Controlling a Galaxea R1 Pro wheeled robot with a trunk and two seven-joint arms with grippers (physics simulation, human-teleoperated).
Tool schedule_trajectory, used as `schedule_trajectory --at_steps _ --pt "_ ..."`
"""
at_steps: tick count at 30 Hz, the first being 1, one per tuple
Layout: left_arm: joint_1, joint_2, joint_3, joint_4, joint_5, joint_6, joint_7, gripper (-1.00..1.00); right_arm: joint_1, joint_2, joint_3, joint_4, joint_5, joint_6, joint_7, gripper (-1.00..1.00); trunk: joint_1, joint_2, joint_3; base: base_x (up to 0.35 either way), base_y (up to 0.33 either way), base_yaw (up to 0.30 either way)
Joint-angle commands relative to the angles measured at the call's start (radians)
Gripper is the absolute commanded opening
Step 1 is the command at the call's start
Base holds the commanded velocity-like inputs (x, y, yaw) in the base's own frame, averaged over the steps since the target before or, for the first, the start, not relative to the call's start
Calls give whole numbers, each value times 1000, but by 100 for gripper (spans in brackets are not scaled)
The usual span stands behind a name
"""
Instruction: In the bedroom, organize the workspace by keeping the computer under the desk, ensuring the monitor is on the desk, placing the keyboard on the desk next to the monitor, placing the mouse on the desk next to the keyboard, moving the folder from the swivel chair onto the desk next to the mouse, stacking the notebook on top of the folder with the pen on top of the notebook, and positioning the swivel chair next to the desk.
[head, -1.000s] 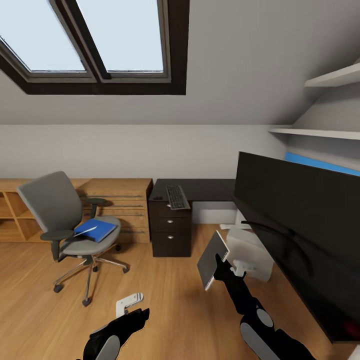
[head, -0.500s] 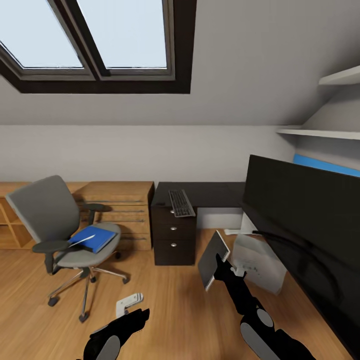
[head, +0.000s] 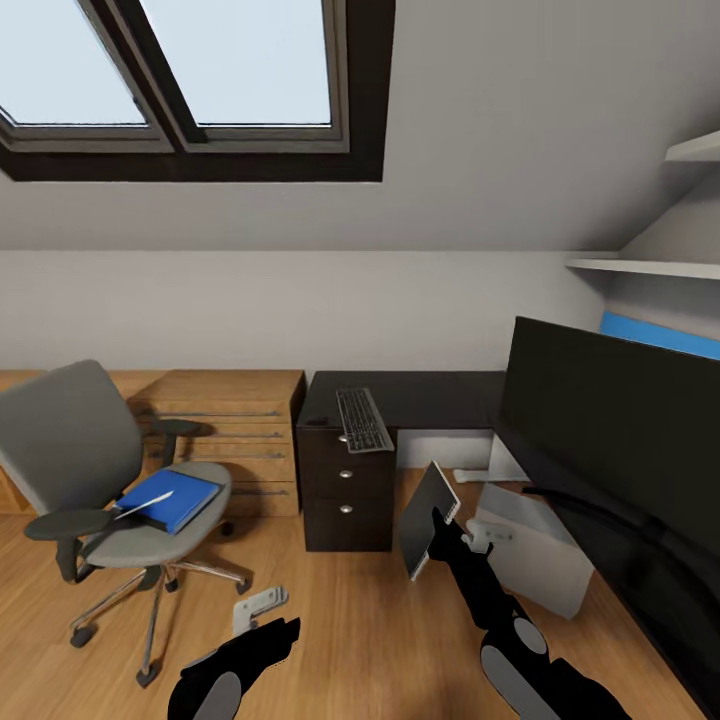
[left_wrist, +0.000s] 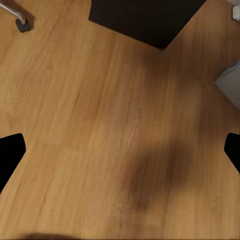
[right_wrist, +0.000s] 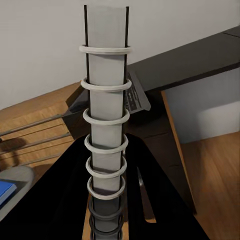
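- Right claw (head: 440, 527) grips the notebook (head: 425, 518) by its ring-bound spine, held upright above the floor (head: 350, 620) near the drawers (head: 347, 480).
- Left claw (head: 262, 612) hangs low over bare floor, fingers (left_wrist: 11, 152) spread wide, holding nothing.
- Folder (head: 168, 499) lies on the chair (head: 95, 480) seat, left.
- Keyboard (head: 362, 419) rests on the surface (head: 420, 395), far.
- Monitor (head: 610, 420) stands at right; computer (head: 535, 550) sits on the floor below it.

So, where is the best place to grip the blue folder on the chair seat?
Probably the folder's front long edge, which appears slightly raised near the swivel chair's seat front. Come from the open front: the backrest and armrests block the other sides.
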Motion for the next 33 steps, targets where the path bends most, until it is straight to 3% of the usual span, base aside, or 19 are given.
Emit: schedule_trajectory --at_steps 1,33 --pt "-1 1 -3 -2 10 0 10 100 -2 -1 4 -1 -9 -8 -2 -100 1 -1 -1 321 0 0" --pt "-1 1 -3 -1 10 0 8 100 0 -7 9 -14 -8 -10 5 -100 1 -1 -1 319 -2 0"
